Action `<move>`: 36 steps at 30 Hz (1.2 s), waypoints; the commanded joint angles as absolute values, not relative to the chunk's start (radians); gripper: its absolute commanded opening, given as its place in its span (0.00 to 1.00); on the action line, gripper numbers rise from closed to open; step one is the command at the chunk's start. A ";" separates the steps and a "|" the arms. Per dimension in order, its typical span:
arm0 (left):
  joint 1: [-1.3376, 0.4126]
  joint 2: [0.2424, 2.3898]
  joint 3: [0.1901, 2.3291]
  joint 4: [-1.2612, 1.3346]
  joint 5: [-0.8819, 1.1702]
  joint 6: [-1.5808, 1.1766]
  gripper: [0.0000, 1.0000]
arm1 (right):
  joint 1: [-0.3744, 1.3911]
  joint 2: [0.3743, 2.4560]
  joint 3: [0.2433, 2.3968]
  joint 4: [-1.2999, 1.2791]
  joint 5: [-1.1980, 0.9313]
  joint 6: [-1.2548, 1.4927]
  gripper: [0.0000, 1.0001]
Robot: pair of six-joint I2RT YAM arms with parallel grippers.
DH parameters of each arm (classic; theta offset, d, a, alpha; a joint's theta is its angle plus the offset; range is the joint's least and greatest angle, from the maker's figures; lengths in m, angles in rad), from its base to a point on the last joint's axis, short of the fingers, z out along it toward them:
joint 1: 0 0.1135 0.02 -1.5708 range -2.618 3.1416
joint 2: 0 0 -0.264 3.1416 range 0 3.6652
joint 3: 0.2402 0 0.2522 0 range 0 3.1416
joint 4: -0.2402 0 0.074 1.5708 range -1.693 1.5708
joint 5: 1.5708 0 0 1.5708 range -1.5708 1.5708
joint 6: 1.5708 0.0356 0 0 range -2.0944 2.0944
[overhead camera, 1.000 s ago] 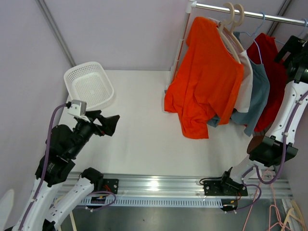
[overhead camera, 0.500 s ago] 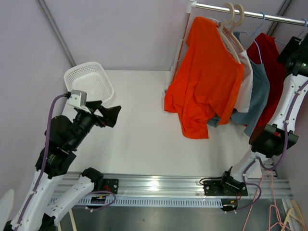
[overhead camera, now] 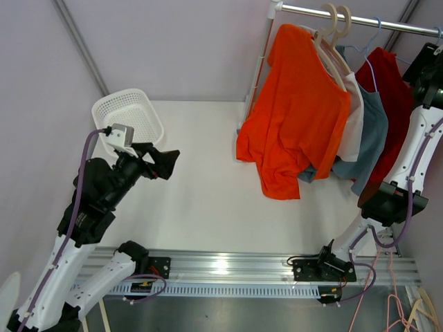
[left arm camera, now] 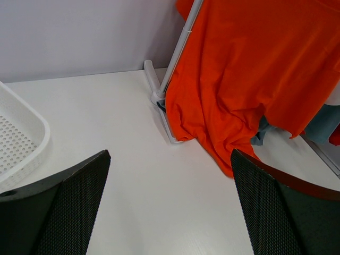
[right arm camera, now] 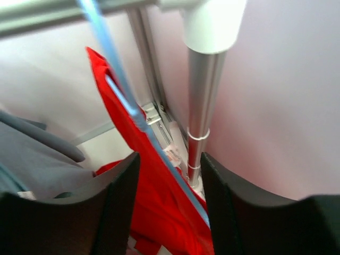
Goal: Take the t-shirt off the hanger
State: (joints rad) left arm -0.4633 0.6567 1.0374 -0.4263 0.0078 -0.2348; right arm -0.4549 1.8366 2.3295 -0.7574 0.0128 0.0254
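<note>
An orange t-shirt (overhead camera: 297,111) hangs on a cream hanger (overhead camera: 333,34) at the front of the clothes rail (overhead camera: 360,19); it also shows in the left wrist view (left arm camera: 255,69). Behind it hang white, grey-blue (overhead camera: 367,138) and dark red (overhead camera: 391,104) garments. My left gripper (overhead camera: 165,164) is open and empty above the table, well left of the orange shirt (left arm camera: 170,156). My right gripper (overhead camera: 428,63) is up by the rail's right end. In its wrist view its open jaws (right arm camera: 169,159) straddle the red garment (right arm camera: 154,212) and its blue hanger (right arm camera: 127,101), not closed on them.
A white plastic basket (overhead camera: 128,123) sits at the table's back left, its rim also in the left wrist view (left arm camera: 26,143). The rack's upright post (right arm camera: 204,111) stands beyond the gap between my right fingertips. The rack's left post and foot (left arm camera: 164,95) stand on the table.
My left gripper has moved a little right and forward. My right gripper has risen toward the rail's right end.
</note>
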 commanded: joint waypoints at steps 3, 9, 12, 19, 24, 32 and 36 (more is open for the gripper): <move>-0.459 0.652 1.055 -0.376 0.023 -0.215 1.00 | -0.448 1.841 2.390 -0.741 -0.049 0.025 0.52; -0.459 0.634 1.062 -0.393 0.005 -0.189 1.00 | -0.446 1.893 2.416 -0.758 -0.061 0.018 0.50; -0.457 0.632 1.060 -0.396 0.005 -0.183 0.99 | -0.446 1.896 2.416 -0.755 -0.061 0.018 0.48; -0.459 0.641 1.057 -0.393 0.005 -0.183 1.00 | -0.446 1.902 2.419 -0.747 -0.061 0.011 0.37; -0.459 0.647 1.057 -0.391 0.008 -0.189 0.99 | -0.442 1.888 2.422 -0.732 -0.060 0.015 0.04; -0.459 0.637 1.051 -0.394 0.018 -0.190 1.00 | -0.439 1.844 2.479 -0.675 -0.109 0.011 0.00; -0.459 0.624 1.045 -0.393 0.018 -0.190 1.00 | -0.439 1.795 2.477 -0.634 -0.115 0.009 0.00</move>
